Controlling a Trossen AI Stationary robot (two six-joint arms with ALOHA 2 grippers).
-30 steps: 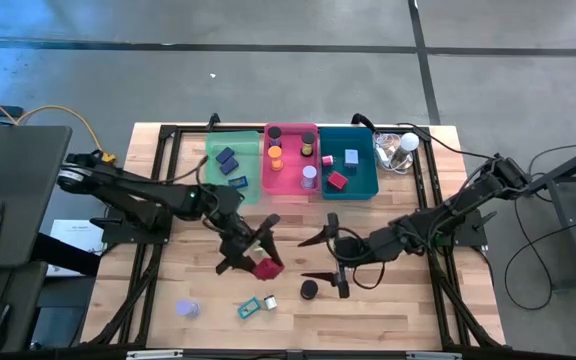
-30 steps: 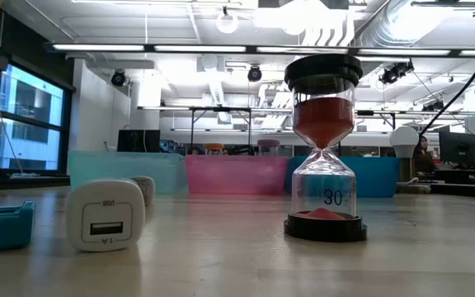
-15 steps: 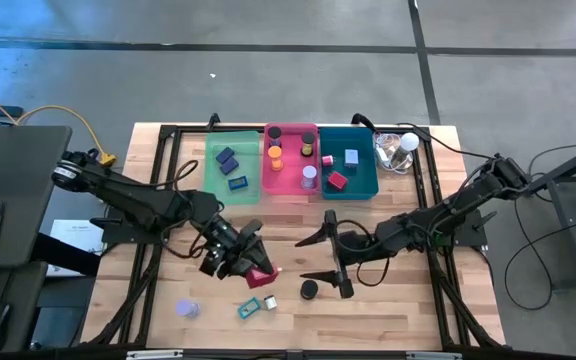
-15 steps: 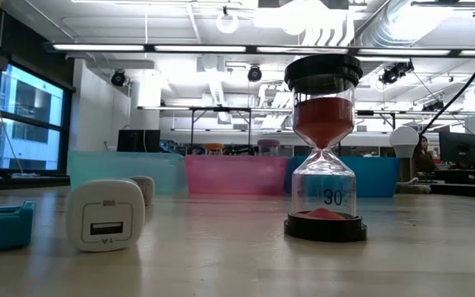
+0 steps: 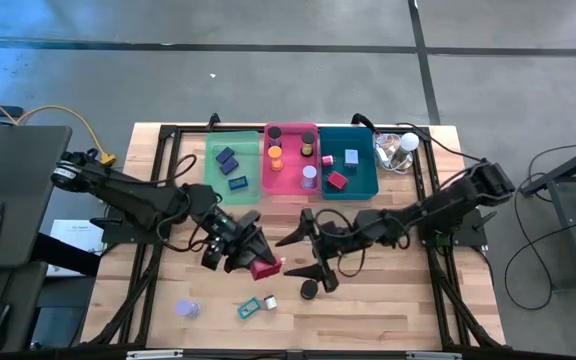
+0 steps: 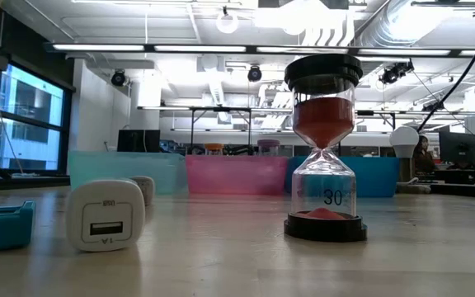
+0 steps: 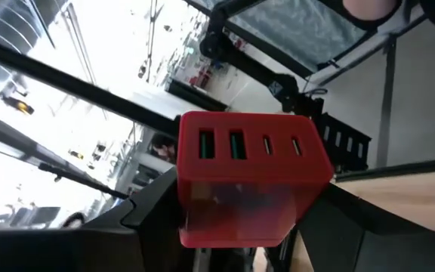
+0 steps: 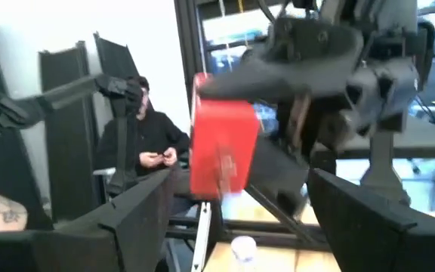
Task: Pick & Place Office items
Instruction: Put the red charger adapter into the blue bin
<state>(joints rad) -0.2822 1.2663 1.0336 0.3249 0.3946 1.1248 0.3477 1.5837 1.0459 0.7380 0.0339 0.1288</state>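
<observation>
Left pincer (image 5: 249, 252): it is holding the red charger block (image 5: 265, 267) up off the counter (image 5: 388, 300), near the middle.
Right pincer (image 5: 304, 257): it is standing wide and holding nothing, just right of the red block, facing it.
Other items: some are lying in the trays at the far side; a black cylinder (image 5: 309, 289) is sitting near the right pincer.
Risk: the two pincers are very close, so they could bump and knock the block loose.

Centre of frame: left tool (image 5: 251, 255), clamped on red block (image 5: 265, 267), faces the right tool (image 5: 308, 256), whose fingers are spread; narrow gap.
Below: black cylinder (image 5: 309, 289), teal clip (image 5: 249, 308) crowd the table (image 5: 388, 300).
Lower right: bare boards.
</observation>
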